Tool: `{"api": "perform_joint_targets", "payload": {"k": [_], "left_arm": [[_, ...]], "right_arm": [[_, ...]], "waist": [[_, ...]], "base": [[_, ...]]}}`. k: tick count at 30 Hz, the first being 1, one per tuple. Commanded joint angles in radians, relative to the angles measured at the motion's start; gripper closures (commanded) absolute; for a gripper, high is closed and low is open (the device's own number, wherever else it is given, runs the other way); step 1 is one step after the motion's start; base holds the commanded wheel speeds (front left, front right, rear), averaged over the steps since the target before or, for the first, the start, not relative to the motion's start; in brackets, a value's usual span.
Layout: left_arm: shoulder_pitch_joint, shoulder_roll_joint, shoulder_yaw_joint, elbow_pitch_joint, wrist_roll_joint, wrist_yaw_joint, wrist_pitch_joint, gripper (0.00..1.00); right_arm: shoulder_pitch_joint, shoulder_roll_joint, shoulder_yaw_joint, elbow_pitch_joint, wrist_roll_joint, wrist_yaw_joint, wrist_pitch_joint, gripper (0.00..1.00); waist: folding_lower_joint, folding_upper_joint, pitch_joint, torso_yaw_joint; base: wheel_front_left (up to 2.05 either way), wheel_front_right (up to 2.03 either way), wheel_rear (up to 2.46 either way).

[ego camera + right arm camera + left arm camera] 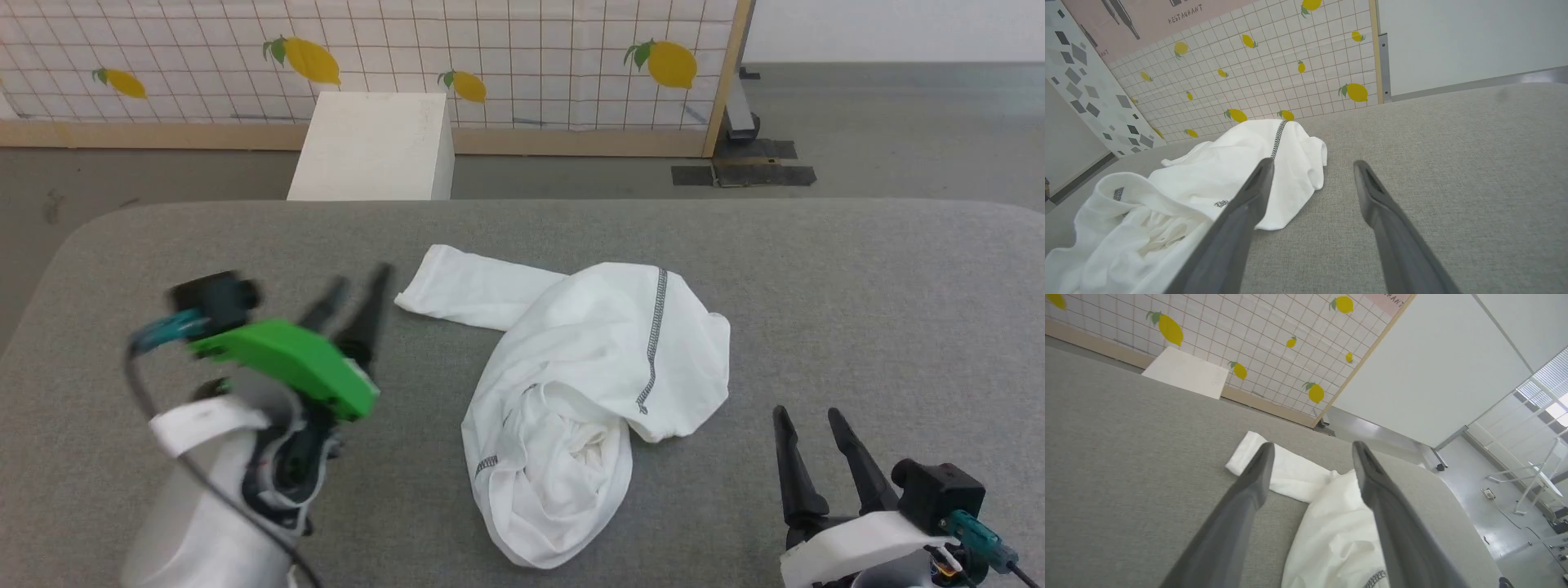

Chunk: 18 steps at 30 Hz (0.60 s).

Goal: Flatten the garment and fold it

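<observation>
The white garment (571, 384) lies crumpled in the middle of the grey table (857, 286), one part stretched out toward the far left, dark zigzag seams showing. My left gripper (359, 282) hovers open just left of that stretched part, holding nothing; the left wrist view has the garment (1298, 479) between and beyond its spread fingers (1257, 473). Open and empty, my right gripper (808, 420) sits at the near right, a short way from the cloth's right edge. In the right wrist view the garment (1208, 175) heaps to the left of the fingers (1372, 192).
A white rectangular box (375, 147) stands on the floor behind the table's far edge, before a tiled lemon-patterned screen (522, 57). Bare grey tabletop stretches to the right of the garment and along the near left. Dark floor plates (743, 167) lie at the far right.
</observation>
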Motion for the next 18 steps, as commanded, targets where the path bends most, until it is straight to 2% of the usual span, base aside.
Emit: {"api": "perform_joint_targets", "payload": {"k": [1,4,6,9,12,18], "left_arm": [[0.042,0.006,0.035,-0.005,0.013,0.024,-0.069,0.0],[0.102,0.029,0.079,-0.003,0.107,0.064,-0.263,0.0],[0.142,0.043,0.074,0.012,0.19,0.087,-0.347,0.0],[0.196,0.033,0.074,0.011,0.287,0.115,-0.382,0.0],[0.249,-0.003,0.108,-0.028,0.362,0.128,-0.386,0.0],[0.321,-0.078,0.179,-0.101,0.452,0.105,-0.386,0.0]], "right_arm": [[0.01,0.0,-0.003,0.001,0.007,-0.002,-0.005,0.0],[0.014,0.0,-0.007,0.003,0.009,-0.002,-0.005,0.0],[0.017,0.0,-0.017,0.014,0.011,-0.002,-0.005,0.0],[0.012,0.0,-0.031,0.039,0.012,-0.002,0.005,0.0],[0.003,0.0,-0.048,0.065,0.01,-0.002,0.041,0.0],[-0.099,0.0,-0.099,0.107,-0.029,-0.002,0.201,0.0]], "waist": [[0.0,0.0,-0.008,0.0],[0.0,0.0,-0.013,0.0],[0.0,0.0,-0.014,0.001],[0.0,0.0,-0.011,0.001],[0.0,0.0,-0.004,0.002],[0.0,0.0,0.03,0.007]], "base": [[0.0,0.0,0.0],[0.0,0.0,0.0],[0.0,0.0,0.0],[0.0,0.0,0.0],[0.0,0.0,0.0],[0.0,0.0,0.0]]}}
